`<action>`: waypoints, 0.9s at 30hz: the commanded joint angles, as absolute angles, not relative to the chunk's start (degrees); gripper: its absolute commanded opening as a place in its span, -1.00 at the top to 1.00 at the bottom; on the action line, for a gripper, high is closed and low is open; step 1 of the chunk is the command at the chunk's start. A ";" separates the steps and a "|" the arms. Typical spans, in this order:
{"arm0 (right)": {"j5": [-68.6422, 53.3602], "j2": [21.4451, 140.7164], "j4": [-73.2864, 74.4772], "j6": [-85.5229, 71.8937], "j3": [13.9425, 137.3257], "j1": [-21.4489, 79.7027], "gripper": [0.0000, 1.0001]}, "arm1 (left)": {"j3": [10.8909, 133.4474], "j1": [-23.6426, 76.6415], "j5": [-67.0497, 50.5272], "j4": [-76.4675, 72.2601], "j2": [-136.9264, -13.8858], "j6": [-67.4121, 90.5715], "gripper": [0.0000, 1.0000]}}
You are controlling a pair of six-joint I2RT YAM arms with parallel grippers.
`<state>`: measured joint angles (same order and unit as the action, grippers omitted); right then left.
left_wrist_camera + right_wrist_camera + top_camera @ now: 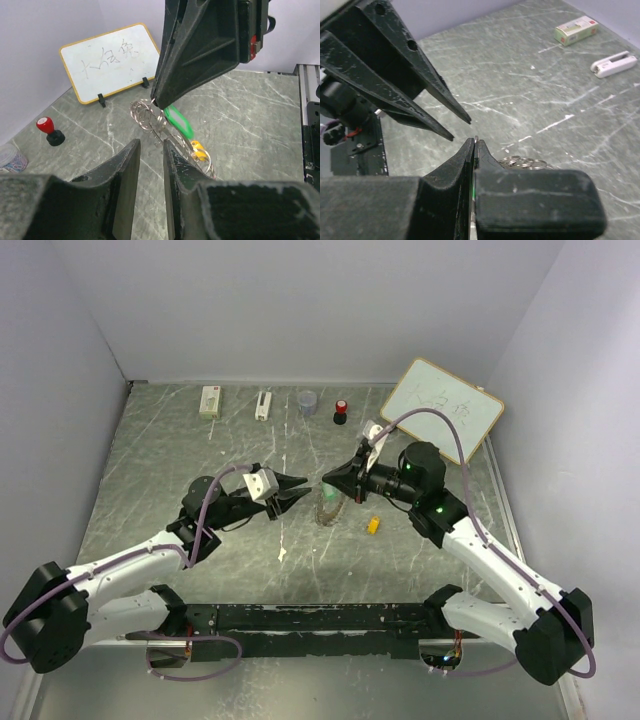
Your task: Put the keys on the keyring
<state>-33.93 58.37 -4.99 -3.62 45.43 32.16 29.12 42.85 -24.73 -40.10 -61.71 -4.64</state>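
Observation:
My right gripper [328, 480] is shut on the rim of the keyring [329, 508], which hangs from its tips well above the table. The left wrist view shows the ring's small silvery loops [147, 117] and the green key [180, 122] on it under the right gripper [156, 101]. The yellow key [373, 526] lies on the table just right of the ring. My left gripper [300, 487] faces the right one tip to tip, its jaws a little apart with nothing between them [151, 142]. In the right wrist view a thin metal edge shows between the right gripper's [475, 141] shut jaws.
A whiteboard [442, 405] leans at the back right. Along the back stand a red-topped black knob [341, 412], a small grey cup [307, 400], a white device [263, 405] and a white box [210, 401]. Walls close in the table on three sides.

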 commanded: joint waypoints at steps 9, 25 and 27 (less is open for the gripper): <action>-40.85 58.06 -29.53 -21.08 38.81 29.88 1.00 | 28.40 43.23 -24.60 -45.82 -62.38 -4.14 0.27; -44.97 60.42 -38.69 -28.21 36.65 26.12 1.00 | 27.88 43.24 -26.49 -48.56 -63.08 -3.22 0.27; -45.39 60.59 -39.24 -28.61 36.49 25.94 1.00 | 27.85 43.22 -26.70 -49.22 -63.02 -2.88 0.27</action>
<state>-43.57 60.58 -34.26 -26.87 36.86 26.52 28.32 42.85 -24.86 -44.88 -62.98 -3.84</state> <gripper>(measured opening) 0.006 0.364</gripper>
